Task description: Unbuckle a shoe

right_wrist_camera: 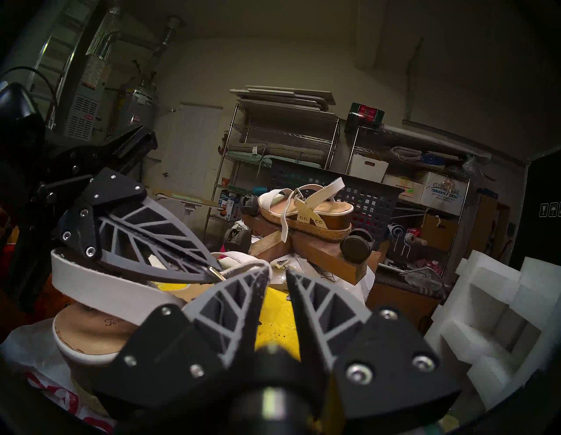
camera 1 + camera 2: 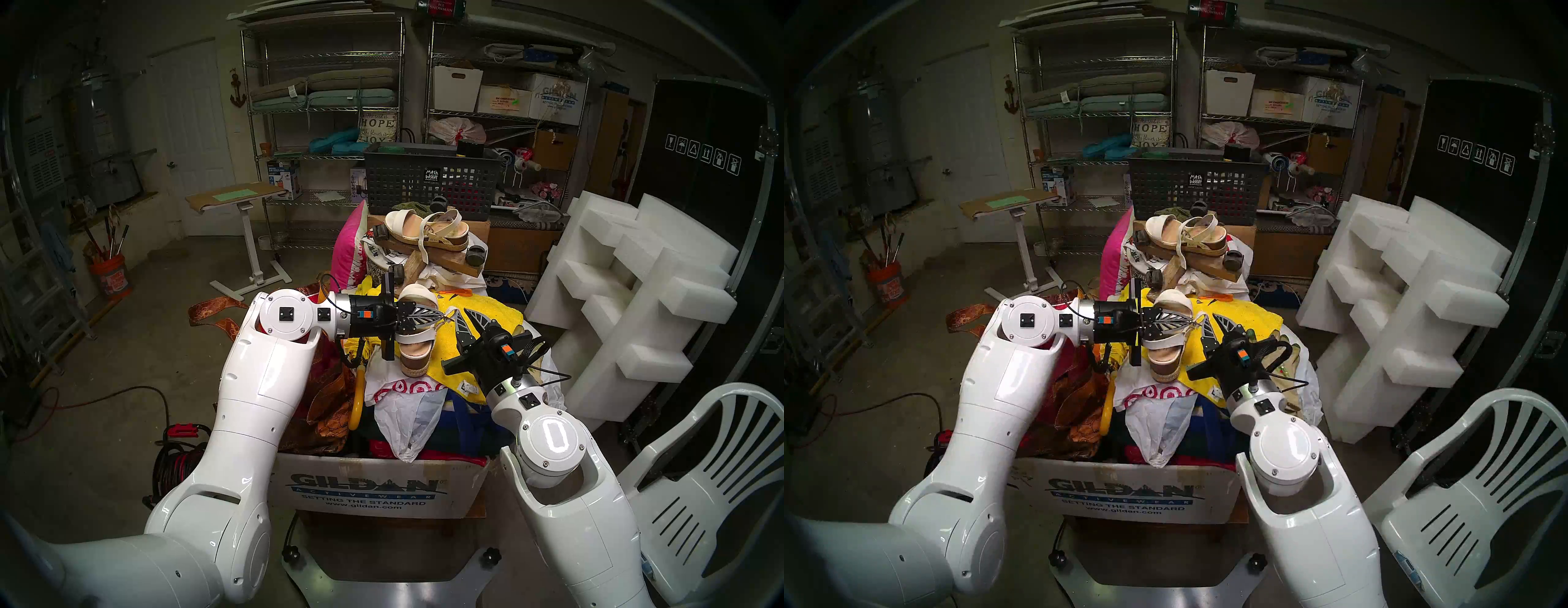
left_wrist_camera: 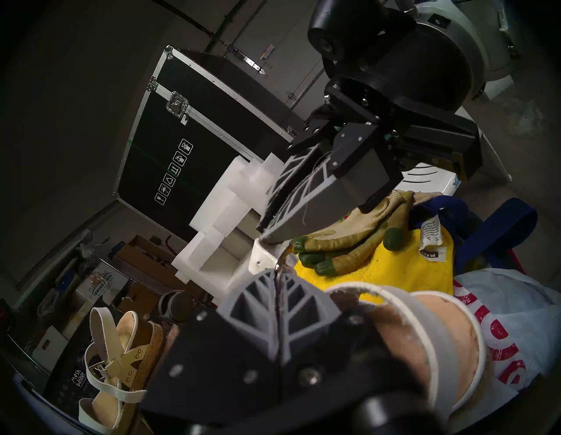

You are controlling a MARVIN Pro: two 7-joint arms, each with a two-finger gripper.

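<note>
Shoe (image 2: 418, 335) rests on yellow towel (image 2: 488, 322), gloves (image 3: 349, 240) beside.

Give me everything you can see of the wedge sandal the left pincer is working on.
The wedge sandal has white straps, a tan insole, a tall brown heel and a braided jute sole edge. It stands on the yellow towel and a white plastic bag with red rings, heel toward the robot. The left pincer is shut on the thin ankle strap at its metal buckle, reaching in level across the shoe. The right pincer, jaws slightly apart, is just beside the buckle; contact cannot be told.
</note>
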